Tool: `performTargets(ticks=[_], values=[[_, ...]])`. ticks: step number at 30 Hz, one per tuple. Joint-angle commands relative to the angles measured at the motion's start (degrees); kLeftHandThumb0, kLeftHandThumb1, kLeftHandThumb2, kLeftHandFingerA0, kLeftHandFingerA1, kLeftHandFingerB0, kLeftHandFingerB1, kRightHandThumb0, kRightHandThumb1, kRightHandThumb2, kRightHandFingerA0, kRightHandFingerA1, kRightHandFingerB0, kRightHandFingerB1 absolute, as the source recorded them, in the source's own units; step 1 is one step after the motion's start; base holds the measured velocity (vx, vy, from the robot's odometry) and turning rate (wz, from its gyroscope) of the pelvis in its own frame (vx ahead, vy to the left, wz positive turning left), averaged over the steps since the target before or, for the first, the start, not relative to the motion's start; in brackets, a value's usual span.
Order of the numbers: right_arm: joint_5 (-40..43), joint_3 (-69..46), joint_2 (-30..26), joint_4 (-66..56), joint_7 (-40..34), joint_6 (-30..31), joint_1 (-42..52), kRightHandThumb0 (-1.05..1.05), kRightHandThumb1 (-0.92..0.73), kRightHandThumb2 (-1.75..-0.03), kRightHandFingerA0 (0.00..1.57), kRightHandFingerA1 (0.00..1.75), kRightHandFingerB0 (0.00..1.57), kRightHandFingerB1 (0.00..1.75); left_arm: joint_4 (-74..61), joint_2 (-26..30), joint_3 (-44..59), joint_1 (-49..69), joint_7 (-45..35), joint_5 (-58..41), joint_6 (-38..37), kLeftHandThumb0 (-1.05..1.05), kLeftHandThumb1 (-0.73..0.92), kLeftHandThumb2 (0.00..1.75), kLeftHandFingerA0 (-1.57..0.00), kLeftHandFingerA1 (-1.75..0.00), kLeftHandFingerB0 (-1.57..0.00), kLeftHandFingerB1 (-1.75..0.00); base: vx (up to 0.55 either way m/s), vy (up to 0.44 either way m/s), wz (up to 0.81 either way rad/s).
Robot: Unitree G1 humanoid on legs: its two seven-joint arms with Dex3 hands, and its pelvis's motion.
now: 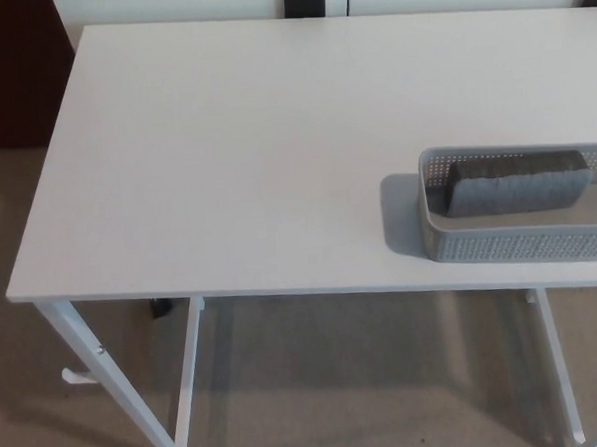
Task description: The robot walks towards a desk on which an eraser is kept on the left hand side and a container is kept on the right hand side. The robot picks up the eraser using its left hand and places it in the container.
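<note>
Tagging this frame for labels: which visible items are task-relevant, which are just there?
Task items:
eraser, lying inside the container
container, grey, on the desk's right side

Just there:
desk
carpet floor
dark object under desk

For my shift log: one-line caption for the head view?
Eraser lying inside grey basket at the right of the white desk.

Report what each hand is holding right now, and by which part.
Nothing is held: neither hand is in view. The eraser lies inside the grey container on the desk.
</note>
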Motion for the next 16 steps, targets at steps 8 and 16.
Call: performTargets(ticks=[8,16], values=[[0.0,-0.2,-1.1,0.6,-0.5,-1.6,-0.6,-0.2,-0.54,-0.56,0.69,0.48,0.64,0.47,0.7,1.3,-1.2,-1.1,2.2,1.7,-3.0,-0.38,0.52,1.07,0.0,-0.52,0.0,-0.51,0.0,0.0,0.0],[0.2,-0.5,-0.9,1.2,-0.3,-1.7,-0.4,-0.2,-0.55,-0.56,0.68,0.47,0.64,0.46,0.8,1.2,-0.2,-0.6,0.7,0.6,-3.8,-0.37,0.54,1.08,0.0,-0.51,0.0,-0.51,0.0,0.0,0.0]])
